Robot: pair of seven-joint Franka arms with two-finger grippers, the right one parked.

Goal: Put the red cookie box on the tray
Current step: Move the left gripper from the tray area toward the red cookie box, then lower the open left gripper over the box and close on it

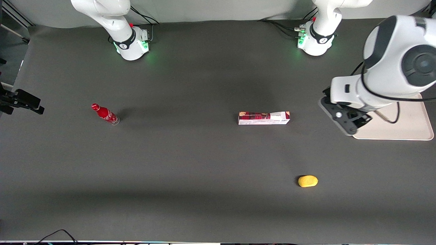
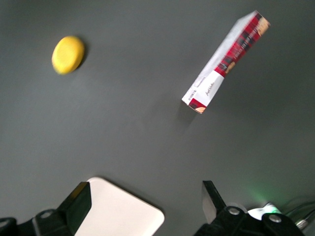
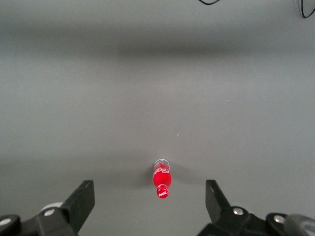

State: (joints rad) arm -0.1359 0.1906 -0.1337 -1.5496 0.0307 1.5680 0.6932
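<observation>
Gripper [image 2: 145, 204]: jaws spread wide, nothing between the fingers [image 2: 78, 201]. It hangs above the tray's [image 1: 408, 131] corner, the one nearest the red cookie box, not touching it.

Tray: cream, rounded corners, flat on the dark table [image 1: 204, 170] at the working arm's end. Partly covered by the arm in the front view. Nothing seen on its bare part.

Red cookie box [image 1: 264, 118]: lies flat on the table, lengthwise toward the tray, well apart from it, near the middle of the table. White side panel faces the front camera. Clear of the gripper.

Yellow oval object [image 1: 308, 181]: on the table, nearer the front camera than the tray and the box, apart from both.

Small red bottle [image 1: 105, 114]: upright, well apart from the tray, at the parked arm's end of the table.
</observation>
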